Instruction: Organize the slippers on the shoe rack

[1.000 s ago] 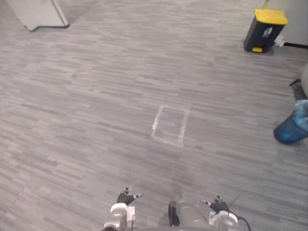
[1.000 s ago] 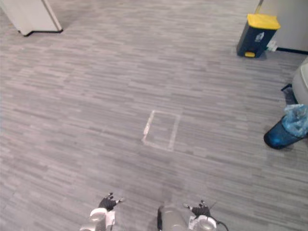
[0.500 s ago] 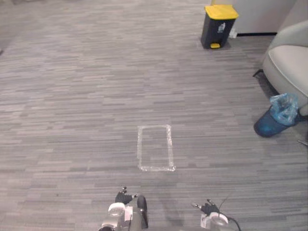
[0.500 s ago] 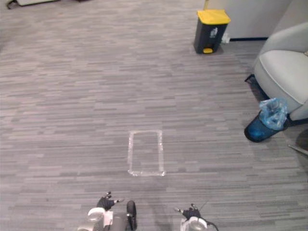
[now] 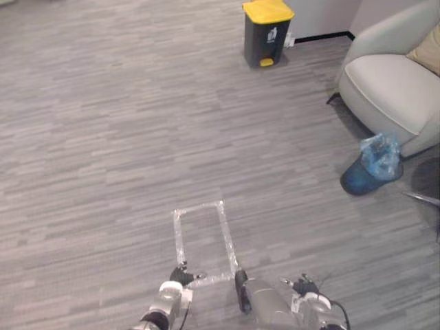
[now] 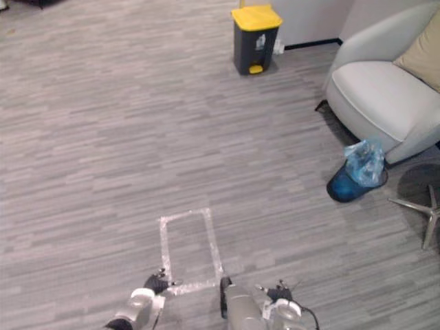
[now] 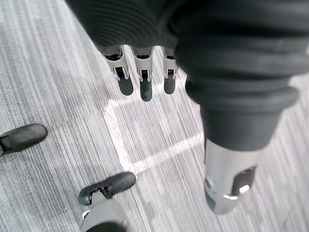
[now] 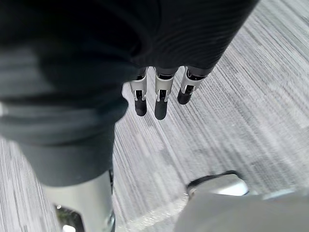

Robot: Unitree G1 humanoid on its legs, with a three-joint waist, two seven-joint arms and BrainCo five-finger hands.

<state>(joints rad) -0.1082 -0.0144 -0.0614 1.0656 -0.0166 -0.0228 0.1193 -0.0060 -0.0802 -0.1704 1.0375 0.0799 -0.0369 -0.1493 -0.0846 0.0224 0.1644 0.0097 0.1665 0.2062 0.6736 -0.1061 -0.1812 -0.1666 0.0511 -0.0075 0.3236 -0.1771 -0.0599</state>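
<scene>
My view has swung right since a second ago, bringing an armchair (image 5: pixel 385 86) into sight. My left hand (image 7: pixel 145 79) and right hand (image 8: pixel 161 99) hang straight-fingered and empty above the floor (image 5: pixel 103 137).

A taped rectangle (image 5: pixel 204 240) is lying on the floor (image 5: pixel 103 137), just ahead of the left hand (image 5: pixel 180 276) and left of the right hand (image 5: pixel 304 285). Far ahead a pedal bin (image 5: pixel 267 32) is standing, with an armchair (image 5: pixel 392 82) sitting to its right and a bagged waste basket (image 5: pixel 368 172) resting before the armchair.
</scene>
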